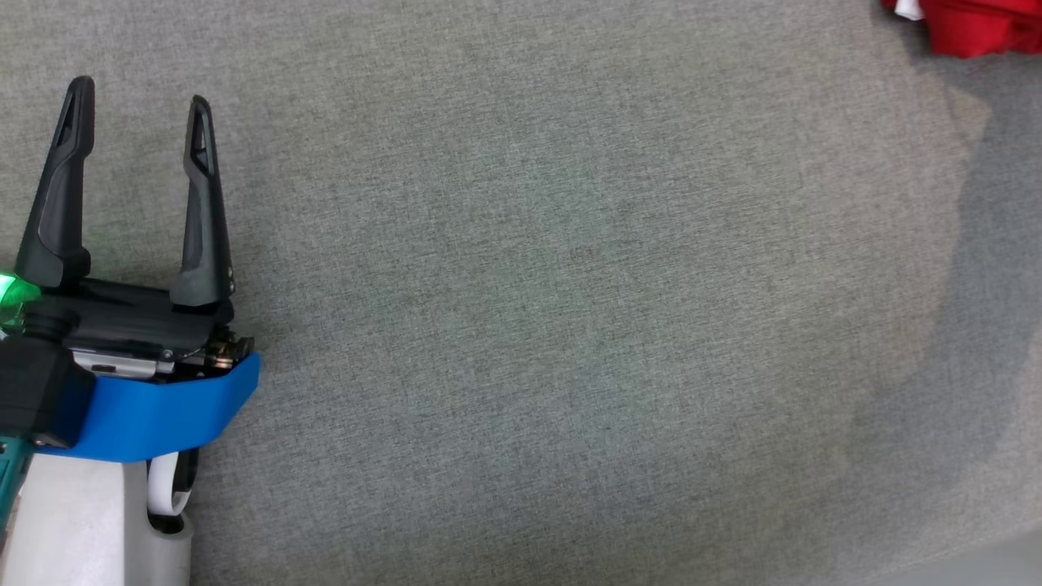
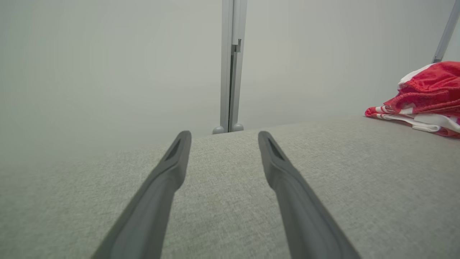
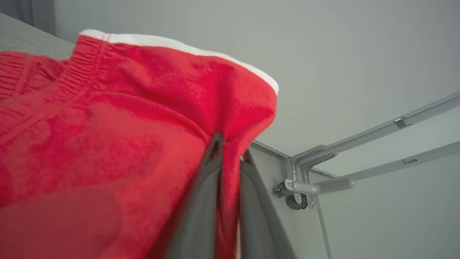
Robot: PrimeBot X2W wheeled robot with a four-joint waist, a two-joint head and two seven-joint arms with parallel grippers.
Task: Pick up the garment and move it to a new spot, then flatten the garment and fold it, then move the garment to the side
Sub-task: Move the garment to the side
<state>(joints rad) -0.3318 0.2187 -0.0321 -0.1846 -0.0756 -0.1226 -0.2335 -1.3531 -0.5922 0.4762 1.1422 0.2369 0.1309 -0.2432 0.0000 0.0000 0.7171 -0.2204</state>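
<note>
**Garment** (image 1: 969,28): red with white trim, bunched at the far right corner of the grey table (image 1: 570,285), well apart from your left claw. From the head you get its edge at the top right. The left wrist view has it as a rumpled heap on the table's far right.

**Right claw** (image 3: 231,145): starting to open on the garment. Its wrist view has the two fingers drawn nearly together, a strip of red cloth pinched between them and puckering at the tips. The pinch sits on a raised fold near the white-edged hem, not deep in the heap. That was likely chosen so a lift draws one layer up and lets the rest hang, rather than hauling a wad. The remaining cloth drapes to the left of the fingers in that view. You cannot tell from here whether any of it is off the table.

**Left claw** (image 1: 140,91): wide open, nothing between its fingers, low over bare table at the near left. It reads as parked clear of the work, placed to take a second corner when flattening comes.

**Judgement:** this is the first step, the pick-up, with the grip now loosening. The broad bare stretch of table between the claws looks like the natural new spot.

**Watch:**
- The pinch is thin and close to the fingertips, so the knit could slip under a quick pull.
- A grey metal frame (image 3: 359,180) stands past the table edge behind the garment, so keep the lift away from it.
</note>
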